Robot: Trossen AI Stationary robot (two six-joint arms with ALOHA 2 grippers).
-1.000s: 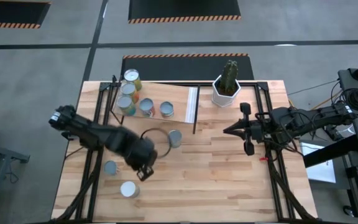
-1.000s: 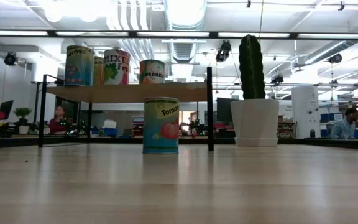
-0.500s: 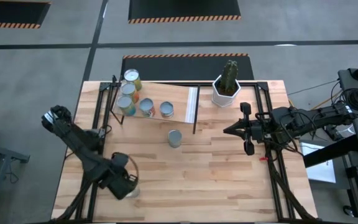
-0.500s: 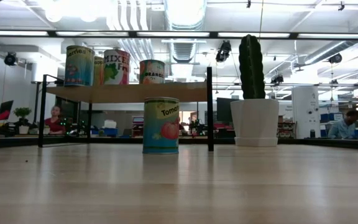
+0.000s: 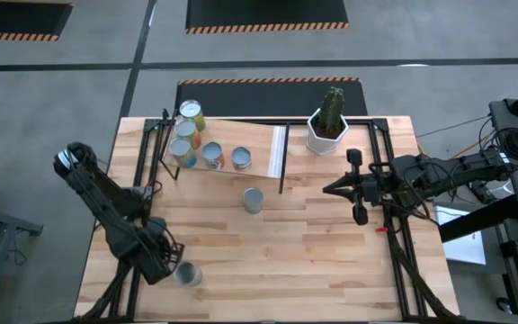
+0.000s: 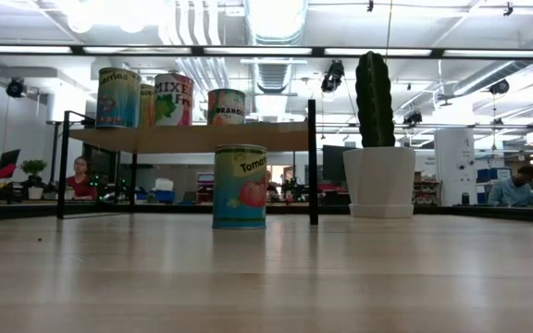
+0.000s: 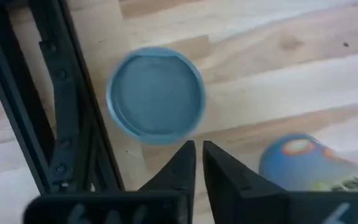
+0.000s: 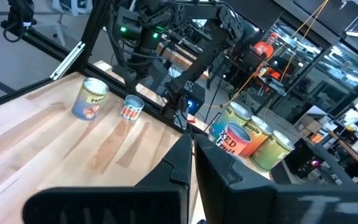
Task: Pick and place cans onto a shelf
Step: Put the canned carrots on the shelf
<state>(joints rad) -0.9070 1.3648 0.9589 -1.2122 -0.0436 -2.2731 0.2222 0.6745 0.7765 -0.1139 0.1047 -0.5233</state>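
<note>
The left gripper (image 5: 156, 263) has swung from table centre down to the 7 o'clock corner, now over two cans: one silver-top can (image 5: 186, 274) just beside it, another (image 7: 156, 95) under its wrist camera. Its fingers (image 7: 180, 169) are nearly closed, holding nothing. Likely lining up a pick; no grasp yet.

Versus one second back: that arm was near the lone can (image 5: 254, 200) at centre, which hasn't moved. Five cans sit on the shelf (image 5: 263, 148) at 11 o'clock, unchanged.

The right gripper (image 5: 355, 184) waits at 3 o'clock, fingers closed, empty, same as before.
</note>
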